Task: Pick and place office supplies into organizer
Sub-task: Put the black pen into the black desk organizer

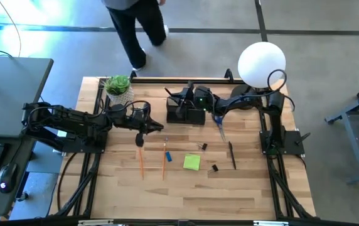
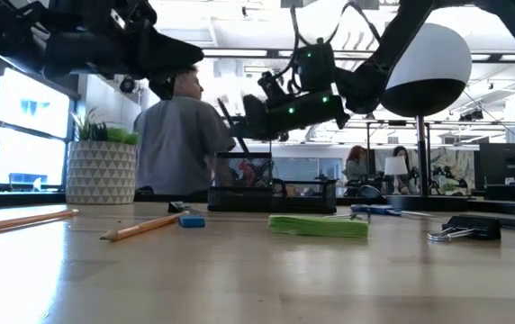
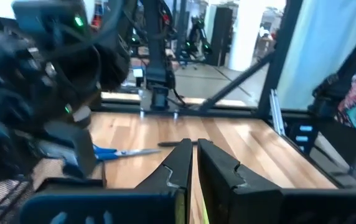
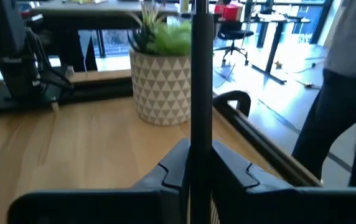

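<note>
1. Gripping a thin black pen (image 4: 201, 93) upright between closed fingers (image 4: 175, 168): right hand (image 1: 186, 100), raised over the black organizer (image 1: 186, 113) at the far middle of the worktop (image 1: 255, 194).
2. Hovering above the worktop beside the potted plant (image 1: 118, 88), fingers nearly together and holding nothing: left hand (image 1: 143, 129).
3. Lying flat near the organizer: blue-handled scissors (image 1: 219, 127), just to its right.
4. Scattered on the worktop in front: orange pencil (image 1: 140, 162), second pencil (image 1: 164, 162), small blue piece (image 1: 167, 156), yellow-green sticky pad (image 1: 192, 162), two binder clips (image 1: 203, 146), another black pen (image 1: 232, 155).
5. Standing beyond the far edge: a person (image 1: 132, 25).
</note>
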Controlling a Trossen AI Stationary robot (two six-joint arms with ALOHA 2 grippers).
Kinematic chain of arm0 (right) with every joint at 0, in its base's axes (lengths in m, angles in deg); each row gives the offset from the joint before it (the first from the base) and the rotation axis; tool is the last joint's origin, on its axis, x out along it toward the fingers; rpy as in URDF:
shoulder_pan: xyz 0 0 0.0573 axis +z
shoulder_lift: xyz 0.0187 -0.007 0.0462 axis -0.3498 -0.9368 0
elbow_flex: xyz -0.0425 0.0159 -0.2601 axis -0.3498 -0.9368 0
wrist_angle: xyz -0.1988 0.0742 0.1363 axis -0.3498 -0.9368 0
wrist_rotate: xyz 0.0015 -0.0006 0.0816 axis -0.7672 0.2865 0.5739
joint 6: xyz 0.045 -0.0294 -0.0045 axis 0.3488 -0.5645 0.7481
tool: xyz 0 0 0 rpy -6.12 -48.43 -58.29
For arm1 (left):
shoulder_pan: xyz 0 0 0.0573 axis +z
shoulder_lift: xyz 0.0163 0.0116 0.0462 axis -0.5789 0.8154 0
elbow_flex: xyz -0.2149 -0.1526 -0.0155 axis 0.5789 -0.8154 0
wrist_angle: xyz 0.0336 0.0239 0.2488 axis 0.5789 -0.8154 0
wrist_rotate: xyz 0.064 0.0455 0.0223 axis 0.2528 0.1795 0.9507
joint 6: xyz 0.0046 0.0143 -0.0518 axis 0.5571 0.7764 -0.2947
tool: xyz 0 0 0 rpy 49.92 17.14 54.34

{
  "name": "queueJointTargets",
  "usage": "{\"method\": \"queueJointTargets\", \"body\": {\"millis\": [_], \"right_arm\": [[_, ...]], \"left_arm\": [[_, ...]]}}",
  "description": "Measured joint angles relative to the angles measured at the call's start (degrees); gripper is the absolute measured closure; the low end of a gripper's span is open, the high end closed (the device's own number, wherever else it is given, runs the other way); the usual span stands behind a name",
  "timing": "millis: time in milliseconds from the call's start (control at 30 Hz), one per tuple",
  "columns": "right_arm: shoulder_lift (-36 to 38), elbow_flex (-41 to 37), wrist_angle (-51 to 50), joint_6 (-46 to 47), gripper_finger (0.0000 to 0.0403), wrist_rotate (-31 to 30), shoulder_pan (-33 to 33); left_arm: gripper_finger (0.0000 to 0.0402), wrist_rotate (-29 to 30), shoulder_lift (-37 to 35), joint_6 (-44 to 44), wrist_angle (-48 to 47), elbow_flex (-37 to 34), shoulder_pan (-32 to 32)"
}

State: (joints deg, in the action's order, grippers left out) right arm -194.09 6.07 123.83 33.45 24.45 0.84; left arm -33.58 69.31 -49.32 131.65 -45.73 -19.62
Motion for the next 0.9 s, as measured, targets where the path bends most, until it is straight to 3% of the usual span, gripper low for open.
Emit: {"method": "queueJointTargets", "body": {"millis": [267,500,767,900], "right_arm": [[-1.25,0.0,1.99,0.0,0.0382,-0.87,0.0],[-1.25,0.0,0.3,0.75,0.0358,-0.86,-0.61],[-1.25,0.0,-1.74,2.84,0.0375,0.11,-0.22],[-1.25,0.03,-4.62,3.92,0.0363,-0.03,-0.22]], "left_arm": [[0.0385,0.06,0.0,-1.72,-0.18,0.02,0.0],[0.0385,1.1,0.0,-2.84,-0.56,0.02,0.0],[0.0385,0.61,0.0,-2.81,-2.04,0.04,0.0],[0.0385,2.87,0.0,-6.05,-1.92,0.05,0.0]]}}
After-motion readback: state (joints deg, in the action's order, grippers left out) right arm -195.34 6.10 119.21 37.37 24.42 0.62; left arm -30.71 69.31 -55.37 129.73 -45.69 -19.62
